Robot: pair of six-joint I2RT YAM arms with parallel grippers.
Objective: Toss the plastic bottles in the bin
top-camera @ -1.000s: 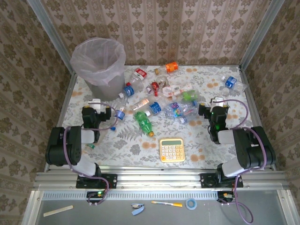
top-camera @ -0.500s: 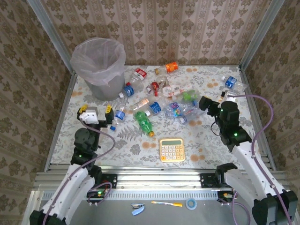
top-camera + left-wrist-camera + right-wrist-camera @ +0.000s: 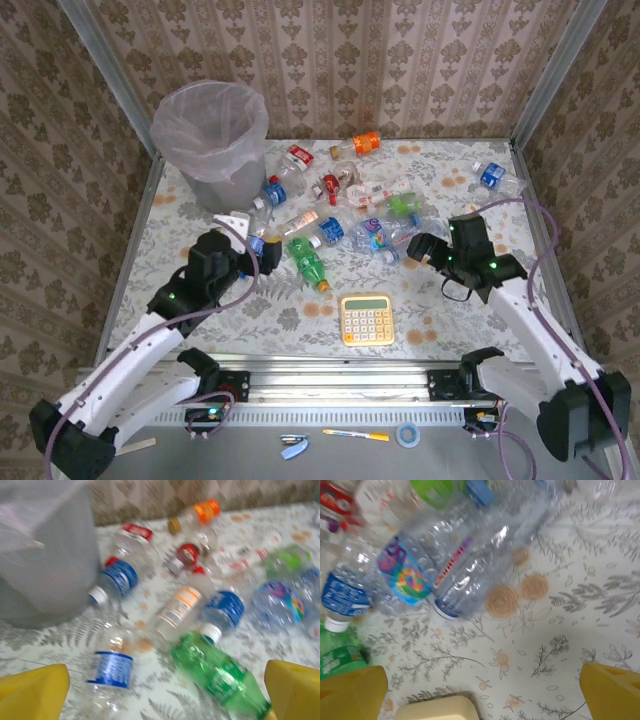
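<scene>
Several plastic bottles (image 3: pixel 345 205) lie scattered across the middle of the table, with one blue-labelled bottle (image 3: pixel 492 176) apart at the far right. The grey bin (image 3: pixel 209 140) with its whitish bag stands at the back left. My left gripper (image 3: pixel 243 240) is open, just in front of the bin. In the left wrist view the left gripper (image 3: pixel 165 700) hangs above a green bottle (image 3: pixel 220 677) and a blue-labelled bottle (image 3: pixel 111 667), holding nothing. My right gripper (image 3: pixel 419 247) is open at the right edge of the pile. The right gripper (image 3: pixel 482 695) is over bare cloth, near a clear blue-capped bottle (image 3: pixel 470 575).
A yellow calculator (image 3: pixel 366 318) lies near the front middle of the table; its corner (image 3: pixel 437 709) shows low in the right wrist view. Patterned walls and metal posts close in the back and sides. Small tools lie on the ledge below the arm bases.
Both arms have unfolded and reached out over the table. The left gripper swung right toward the bottles by the bin; the right gripper moved left and nearer, to the pile's right edge.
</scene>
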